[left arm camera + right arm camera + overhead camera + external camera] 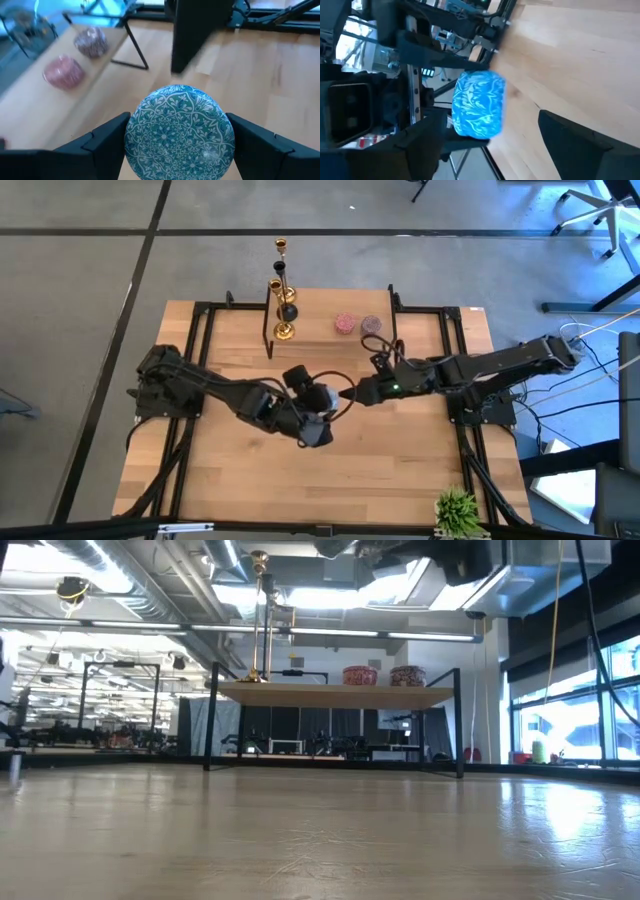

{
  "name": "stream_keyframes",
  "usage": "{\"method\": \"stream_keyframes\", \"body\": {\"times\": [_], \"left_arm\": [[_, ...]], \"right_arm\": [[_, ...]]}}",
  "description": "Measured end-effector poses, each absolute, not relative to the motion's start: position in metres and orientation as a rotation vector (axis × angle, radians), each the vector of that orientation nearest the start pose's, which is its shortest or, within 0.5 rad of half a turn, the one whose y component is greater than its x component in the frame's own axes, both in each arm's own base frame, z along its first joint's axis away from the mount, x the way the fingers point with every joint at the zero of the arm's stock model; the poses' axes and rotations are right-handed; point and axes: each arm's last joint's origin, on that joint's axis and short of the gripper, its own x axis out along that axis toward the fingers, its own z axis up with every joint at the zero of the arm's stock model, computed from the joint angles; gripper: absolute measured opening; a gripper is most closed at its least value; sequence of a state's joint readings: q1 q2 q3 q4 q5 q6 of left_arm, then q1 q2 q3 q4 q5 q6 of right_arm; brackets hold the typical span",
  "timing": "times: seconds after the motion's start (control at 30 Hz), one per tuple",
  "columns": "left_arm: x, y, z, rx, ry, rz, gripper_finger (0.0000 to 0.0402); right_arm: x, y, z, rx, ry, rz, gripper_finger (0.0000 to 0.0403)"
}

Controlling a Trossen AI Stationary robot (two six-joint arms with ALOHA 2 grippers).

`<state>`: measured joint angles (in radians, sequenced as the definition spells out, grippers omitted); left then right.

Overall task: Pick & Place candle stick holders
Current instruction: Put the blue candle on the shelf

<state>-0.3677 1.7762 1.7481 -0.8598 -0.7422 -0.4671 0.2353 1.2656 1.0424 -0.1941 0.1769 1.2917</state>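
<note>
We judge the candlestick step unstarted: the left claw (177, 150) is clamped on a blue patterned tin (179, 132) mid-counter (400, 480), the right claw (362, 392) gapes beside it, and the candle stick holders (284, 305) stand upright on the counter's far-edge shelf (330, 330), needing a freed claw.

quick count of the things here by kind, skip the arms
gold candle stick holders: 2
black candle stick holder: 1
pink patterned tins: 2
blue patterned tin, held in the left gripper: 1
green plant: 1
total: 7
</note>
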Motion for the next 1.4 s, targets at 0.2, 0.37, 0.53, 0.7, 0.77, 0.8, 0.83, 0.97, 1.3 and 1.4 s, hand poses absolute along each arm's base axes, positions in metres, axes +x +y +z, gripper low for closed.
{"method": "stream_keyframes", "body": {"times": [0.2, 0.37, 0.53, 0.7, 0.77, 0.8, 0.83, 0.97, 1.3, 1.4], "left_arm": [[0.365, -0.104, 0.348, 0.089, 0.674, 0.471, 0.0292], [0.366, -0.096, 0.347, 0.142, 0.700, 0.455, 0.0291], [0.366, -0.094, 0.347, 0.149, 0.716, 0.442, 0.0291], [0.365, -0.094, 0.346, 0.170, 0.735, 0.448, 0.0291], [0.365, -0.094, 0.345, 0.173, 0.740, 0.445, 0.0291], [0.364, -0.093, 0.345, 0.175, 0.743, 0.445, 0.0291], [0.364, -0.093, 0.345, 0.176, 0.747, 0.446, 0.0290], [0.364, -0.093, 0.344, 0.183, 0.753, 0.450, 0.0290], [0.364, -0.095, 0.344, 0.166, 0.764, 0.411, 0.0289], [0.364, -0.095, 0.344, 0.158, 0.765, 0.408, 0.0289]], "right_arm": [[0.298, 0.062, 0.310, 1.240, 0.326, -0.191, 0.0319], [0.310, 0.061, 0.302, 1.248, 0.307, -0.183, 0.0319], [0.312, 0.057, 0.301, 1.228, 0.315, -0.174, 0.0319], [0.312, 0.056, 0.301, 1.228, 0.325, -0.160, 0.0319], [0.312, 0.056, 0.301, 1.232, 0.334, -0.163, 0.0316], [0.312, 0.056, 0.300, 1.234, 0.342, -0.162, 0.0312], [0.312, 0.056, 0.300, 1.240, 0.352, -0.160, 0.0307], [0.311, 0.056, 0.297, 1.262, 0.395, -0.152, 0.0269], [0.310, 0.055, 0.296, 1.248, 0.400, -0.180, 0.0177], [0.310, 0.055, 0.295, 1.249, 0.404, -0.185, 0.0178]]}}
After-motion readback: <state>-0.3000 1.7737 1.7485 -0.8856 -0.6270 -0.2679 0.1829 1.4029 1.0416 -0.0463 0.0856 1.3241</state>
